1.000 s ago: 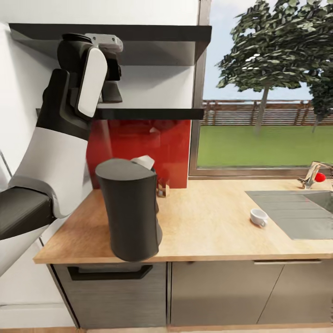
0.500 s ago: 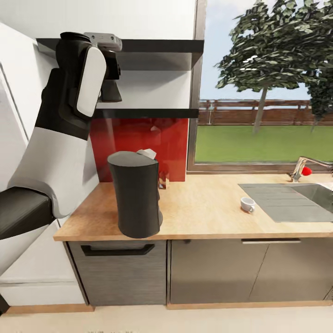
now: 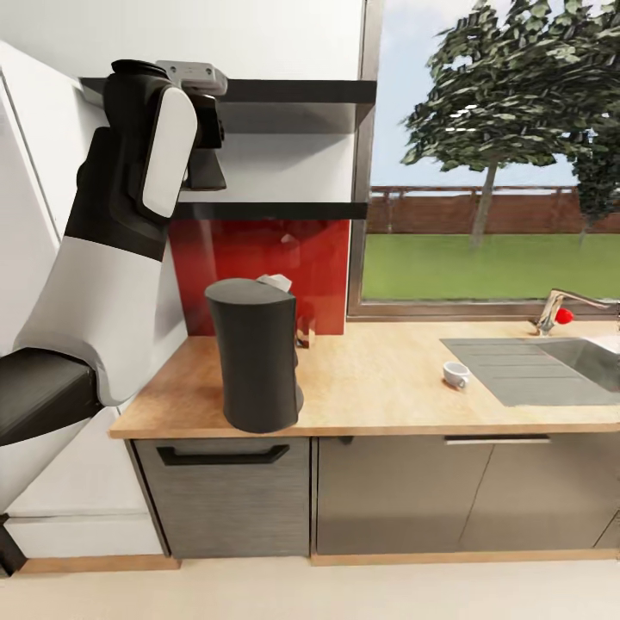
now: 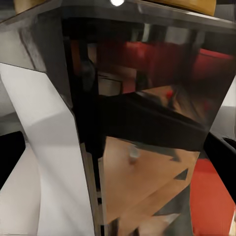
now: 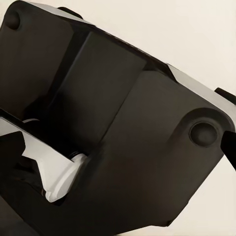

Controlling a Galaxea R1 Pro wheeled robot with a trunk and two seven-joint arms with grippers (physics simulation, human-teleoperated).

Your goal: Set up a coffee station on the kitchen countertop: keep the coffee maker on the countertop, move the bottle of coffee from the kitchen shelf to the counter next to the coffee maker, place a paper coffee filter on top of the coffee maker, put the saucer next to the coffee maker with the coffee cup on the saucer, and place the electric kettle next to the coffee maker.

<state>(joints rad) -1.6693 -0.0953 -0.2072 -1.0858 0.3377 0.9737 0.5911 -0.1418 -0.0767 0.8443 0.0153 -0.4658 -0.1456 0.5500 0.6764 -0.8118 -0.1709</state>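
Head view first: your left arm (image 3: 129,215) was raised beside the kitchen shelf (image 3: 271,209), its wrist end up between the shelf's two black slabs, with the jaws hidden behind the wrist housing, so you could not tell how far they stood open or whether they held anything. Well below them the coffee maker (image 3: 256,357) stood upright at the near left end of the worktop (image 3: 387,387), a bit of white paper coffee filter (image 3: 274,281) showing at its top. A small brown object sat behind the machine, too hidden to name. Far from the jaws, toward the sink (image 3: 551,366), the coffee cup (image 3: 455,374) stood alone on the worktop.

Left wrist view: you had a glossy black surface close ahead of the camera, mirroring red backsplash and tan worktop; the jaws could not be made out.

Right wrist view: you saw dark robot housing against the pale floor, and that side's jaws could not be judged.
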